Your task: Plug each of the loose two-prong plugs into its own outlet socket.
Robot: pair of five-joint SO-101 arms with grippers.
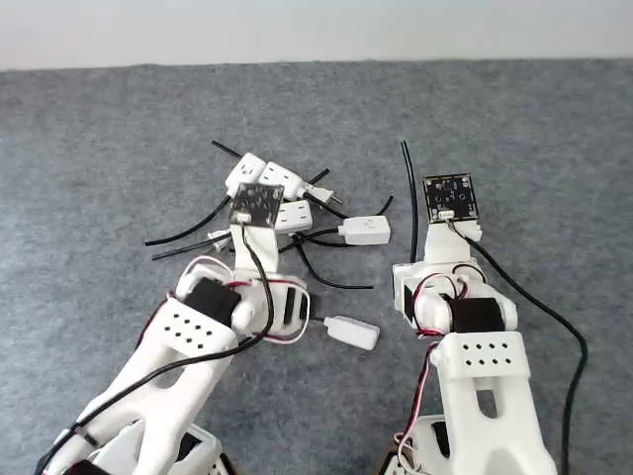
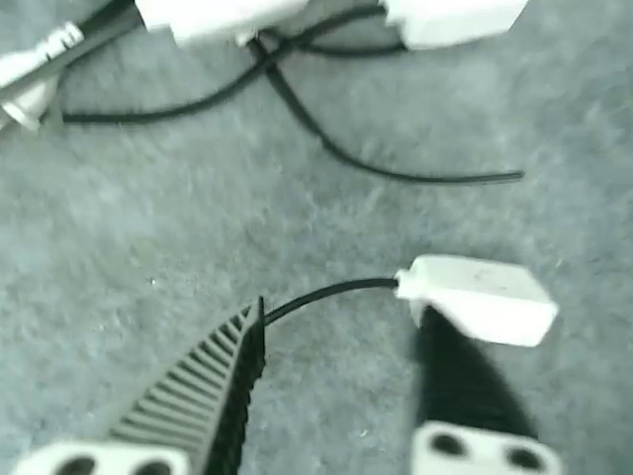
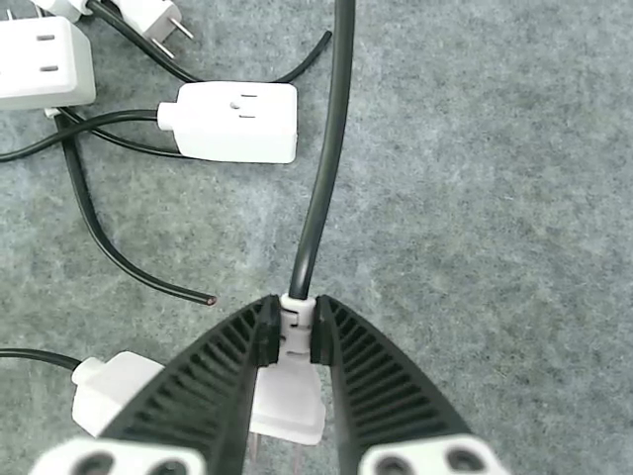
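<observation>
- Right hand (image 3: 294, 319) is clamped on a white plug (image 3: 287, 391); bare tabletop (image 1: 554, 148) lies open beyond.
- Left hand (image 2: 341, 317) is spread wide, just beside an outlet socket (image 2: 475, 297).
- Loose cords (image 2: 445, 179) and clustered sockets (image 1: 282, 183) crowd the space ahead of it.

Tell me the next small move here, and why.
Probably nudge the open left tool sideways to centre on the white outlet socket, so it can grip and steady it. The right tool is shut on a two-prong plug, prongs free, while that socket lies loose on the carpet.
</observation>
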